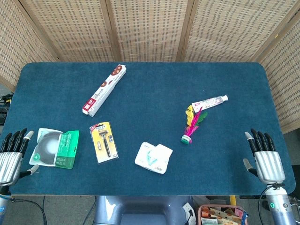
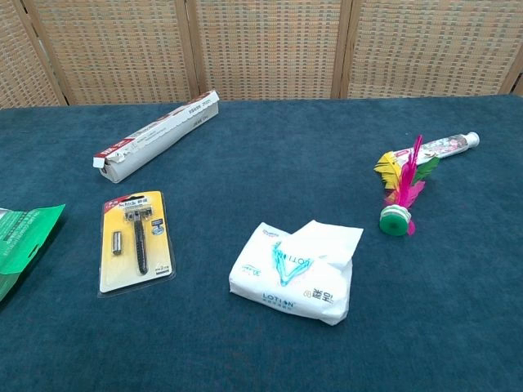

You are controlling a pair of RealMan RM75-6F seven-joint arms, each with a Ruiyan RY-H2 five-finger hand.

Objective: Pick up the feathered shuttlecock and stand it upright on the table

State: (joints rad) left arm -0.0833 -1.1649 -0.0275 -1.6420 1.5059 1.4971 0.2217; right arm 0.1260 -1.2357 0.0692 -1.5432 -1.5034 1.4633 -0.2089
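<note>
Woven cane screens [image 1: 150,28] stand behind a table [image 1: 150,84] covered in dark teal cloth. On its right half the feathered shuttlecock [image 1: 191,125] lies on its side, green base toward the near edge, pink, yellow and green feathers pointing away and reaching the tube [image 1: 210,101] that lies just behind it; from the chest view the feathers overlap the tube's near end, so whether they touch is hard to tell. Near the middle front sits a white tissue pack [image 2: 296,270], well apart from the shuttlecock. Left of it lies a razor in a yellow blister card [image 1: 104,141], and behind that a long narrow box [image 1: 104,90] set diagonally. At the far left a green-and-white packet [image 1: 55,148] lies flat; the chest view cuts off all but its green corner. Both hands hover over the table's near corners, fingers extended and apart, holding nothing: the left hand [image 1: 11,157] beside the packet, the right hand [image 1: 265,157] well clear of the shuttlecock. Neither hand appears in the chest view.
</note>
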